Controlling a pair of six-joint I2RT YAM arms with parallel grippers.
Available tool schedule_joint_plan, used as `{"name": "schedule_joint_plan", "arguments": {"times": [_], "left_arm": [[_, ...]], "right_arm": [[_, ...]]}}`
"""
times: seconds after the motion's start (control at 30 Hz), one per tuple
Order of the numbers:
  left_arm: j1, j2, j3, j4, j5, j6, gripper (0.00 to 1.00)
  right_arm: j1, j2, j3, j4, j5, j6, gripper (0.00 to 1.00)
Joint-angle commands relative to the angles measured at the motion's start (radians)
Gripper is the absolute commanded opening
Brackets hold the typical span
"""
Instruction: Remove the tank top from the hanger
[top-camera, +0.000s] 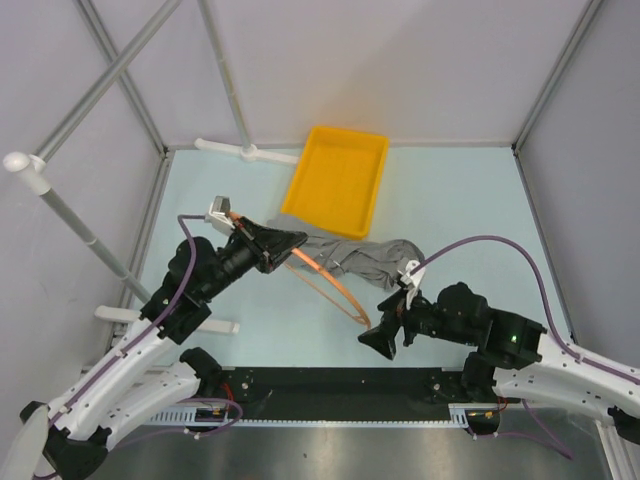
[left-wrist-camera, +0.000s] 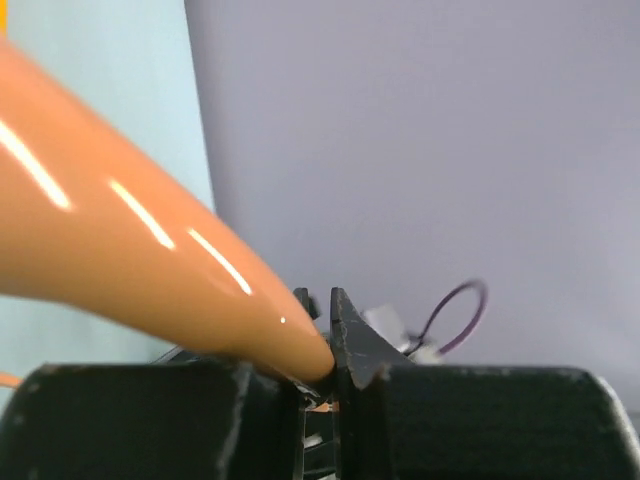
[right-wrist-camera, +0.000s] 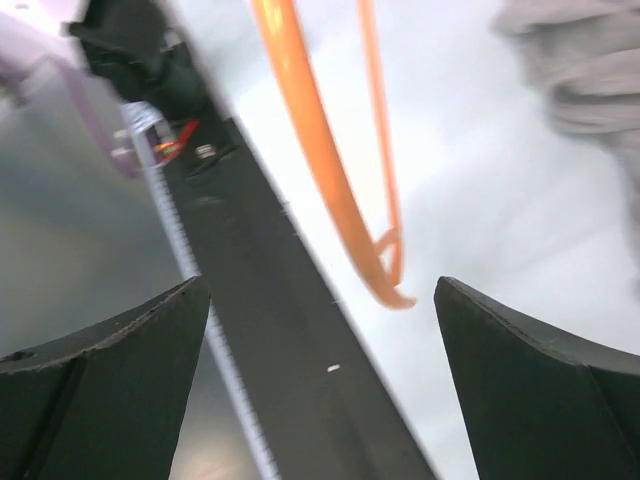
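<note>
The orange hanger (top-camera: 335, 288) lies across the table's middle, one end in my left gripper (top-camera: 297, 243), the other end near my right gripper (top-camera: 383, 338). The grey tank top (top-camera: 365, 258) lies bunched on the table beside the yellow tray, clear of the hanger. My left gripper (left-wrist-camera: 333, 340) is shut on the hanger (left-wrist-camera: 120, 250), which fills the left wrist view close up. My right gripper (right-wrist-camera: 320, 330) is open and empty, a little apart from the hanger's end (right-wrist-camera: 385, 285). The tank top (right-wrist-camera: 580, 80) shows blurred at the right wrist view's upper right.
A yellow tray (top-camera: 337, 178) stands at the back centre. Grey rack poles (top-camera: 90, 100) cross the left side, with a white foot bar (top-camera: 245, 152) at the back and another at the left. A black rail (top-camera: 330, 385) runs along the near edge.
</note>
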Motion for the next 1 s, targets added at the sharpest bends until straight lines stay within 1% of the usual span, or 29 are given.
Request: {"name": "schedule_joint_plan", "arguments": {"times": [0.0,0.03,0.07,0.1,0.17,0.2,0.23,0.27,0.3,0.37,0.4,0.47,0.5,0.53,0.57,0.6,0.63,0.67,0.73,0.77,0.8,0.83,0.87,0.9,0.93,0.97], "left_arm": [[0.026,-0.006,0.057,0.061,-0.125,-0.280,0.00],[0.030,-0.006,0.060,0.061,-0.107,-0.341,0.00],[0.035,-0.004,0.060,0.034,-0.104,-0.365,0.00],[0.035,-0.006,0.060,0.031,-0.104,-0.414,0.00],[0.038,-0.009,0.042,0.041,-0.088,-0.458,0.00],[0.038,-0.012,0.034,0.046,-0.082,-0.516,0.00],[0.040,-0.018,0.017,0.049,-0.082,-0.538,0.00],[0.038,-0.024,0.014,0.076,-0.087,-0.554,0.00],[0.038,-0.029,0.011,0.078,-0.093,-0.575,0.00],[0.040,-0.050,-0.001,0.093,-0.125,-0.591,0.00],[0.041,-0.058,-0.004,0.101,-0.137,-0.598,0.00],[0.044,-0.075,-0.010,0.101,-0.166,-0.598,0.00],[0.046,-0.076,-0.012,0.100,-0.169,-0.598,0.00],[0.050,-0.076,-0.015,0.092,-0.166,-0.598,0.00],[0.052,-0.072,-0.017,0.087,-0.162,-0.600,0.00],[0.055,-0.069,-0.018,0.087,-0.151,-0.592,0.00],[0.060,-0.065,-0.015,0.083,-0.148,-0.583,0.00],[0.060,-0.061,-0.011,0.077,-0.145,-0.574,0.04],[0.060,-0.050,0.000,0.069,-0.162,-0.528,0.18],[0.060,-0.050,0.006,0.066,-0.171,-0.488,0.40],[0.060,-0.046,0.012,0.061,-0.182,-0.457,0.57],[0.061,-0.041,0.034,0.061,-0.182,-0.418,0.71],[0.060,-0.041,0.049,0.025,-0.212,-0.337,0.89],[0.060,-0.038,0.068,-0.027,-0.237,-0.287,0.96],[0.060,-0.038,0.109,-0.063,-0.248,-0.240,0.99],[0.060,-0.039,0.129,-0.098,-0.264,-0.145,0.99]], "right_arm": [[0.030,-0.081,-0.080,0.188,0.304,-0.095,1.00],[0.030,-0.090,-0.095,0.211,0.335,-0.113,1.00],[0.030,-0.098,-0.111,0.262,0.379,-0.148,1.00],[0.030,-0.107,-0.138,0.289,0.394,-0.162,1.00],[0.032,-0.133,-0.169,0.359,0.430,-0.190,1.00],[0.032,-0.142,-0.204,0.385,0.431,-0.199,0.99],[0.033,-0.153,-0.215,0.436,0.425,-0.205,0.96],[0.030,-0.153,-0.226,0.450,0.412,-0.204,0.93],[0.032,-0.150,-0.229,0.456,0.408,-0.188,0.83],[0.032,-0.135,-0.226,0.450,0.375,-0.178,0.70],[0.032,-0.130,-0.226,0.449,0.369,-0.155,0.53],[0.032,-0.129,-0.223,0.439,0.356,-0.127,0.37],[0.033,-0.133,-0.223,0.441,0.344,-0.115,0.20],[0.032,-0.141,-0.220,0.436,0.324,-0.107,0.10],[0.033,-0.158,-0.209,0.430,0.320,-0.099,0.03],[0.032,-0.170,-0.203,0.423,0.319,-0.090,0.00],[0.032,-0.184,-0.195,0.394,0.312,-0.073,0.00],[0.033,-0.208,-0.180,0.377,0.309,-0.069,0.00],[0.032,-0.230,-0.166,0.338,0.297,-0.058,0.00],[0.032,-0.240,-0.152,0.323,0.295,-0.053,0.00],[0.032,-0.250,-0.142,0.288,0.296,-0.052,0.00],[0.033,-0.251,-0.131,0.265,0.304,-0.037,0.00],[0.032,-0.253,-0.110,0.240,0.321,-0.026,0.00],[0.030,-0.248,-0.099,0.188,0.342,-0.014,0.00],[0.030,-0.247,-0.088,0.159,0.391,0.005,0.00],[0.030,-0.242,-0.073,0.128,0.417,0.038,0.00]]}}
